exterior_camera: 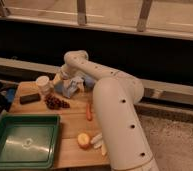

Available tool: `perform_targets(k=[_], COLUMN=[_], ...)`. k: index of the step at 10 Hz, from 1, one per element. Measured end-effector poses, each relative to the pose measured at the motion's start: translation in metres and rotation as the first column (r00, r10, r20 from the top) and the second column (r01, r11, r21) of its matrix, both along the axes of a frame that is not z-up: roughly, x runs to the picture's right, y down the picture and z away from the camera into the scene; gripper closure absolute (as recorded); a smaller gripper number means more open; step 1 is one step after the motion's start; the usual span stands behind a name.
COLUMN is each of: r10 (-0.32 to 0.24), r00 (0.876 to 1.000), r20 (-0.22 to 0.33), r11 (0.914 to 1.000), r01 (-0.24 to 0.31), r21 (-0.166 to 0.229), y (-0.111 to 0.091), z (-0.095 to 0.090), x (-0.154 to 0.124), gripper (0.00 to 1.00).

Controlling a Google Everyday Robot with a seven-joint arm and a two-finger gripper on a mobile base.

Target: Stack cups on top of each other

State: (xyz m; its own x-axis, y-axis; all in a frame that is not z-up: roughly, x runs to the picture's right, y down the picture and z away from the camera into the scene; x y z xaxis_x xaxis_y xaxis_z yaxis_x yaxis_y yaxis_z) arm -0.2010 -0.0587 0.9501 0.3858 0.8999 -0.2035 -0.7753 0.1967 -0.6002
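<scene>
Cream-white cup (42, 84) stands upright at the back left of the wooden table (75, 127), long axis vertical, mouth up. Just to its right I see the gripper (66, 82) down low at the table's back edge, against a pale blue cup (75, 90). I cannot tell which way that cup points, but the gripper is part open, not closed on it. Nearer me lie a dark block (30, 98), a dark red cluster (55, 102), a carrot (88, 112) lying front to back, and a green tray (0, 150).

1 cam | high behind arm (117, 115) | facing dwn at table (72, 122) | claw (64, 81) far side
</scene>
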Motion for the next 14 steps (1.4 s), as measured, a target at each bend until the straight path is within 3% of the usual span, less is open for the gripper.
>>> perform_targets(k=[2,6,12,14], r10=[0.014,0.009,-0.015,-0.027], r00=[1.0,1.0,1.0,0.999], r20=[0.004,-0.01,-0.02,-0.017], r11=[0.9997,0.9999,0.9993,0.9986], r01=[-0.014,-0.009,0.016,0.028], r21=[-0.02,-0.005,0.034,0.045], y=[0.009,0.009,0.005,0.005], z=[0.008,0.009,0.009,0.008], x=[-0.001,-0.009,-0.015,-0.017], gripper=[0.31,0.35,0.95,1.0])
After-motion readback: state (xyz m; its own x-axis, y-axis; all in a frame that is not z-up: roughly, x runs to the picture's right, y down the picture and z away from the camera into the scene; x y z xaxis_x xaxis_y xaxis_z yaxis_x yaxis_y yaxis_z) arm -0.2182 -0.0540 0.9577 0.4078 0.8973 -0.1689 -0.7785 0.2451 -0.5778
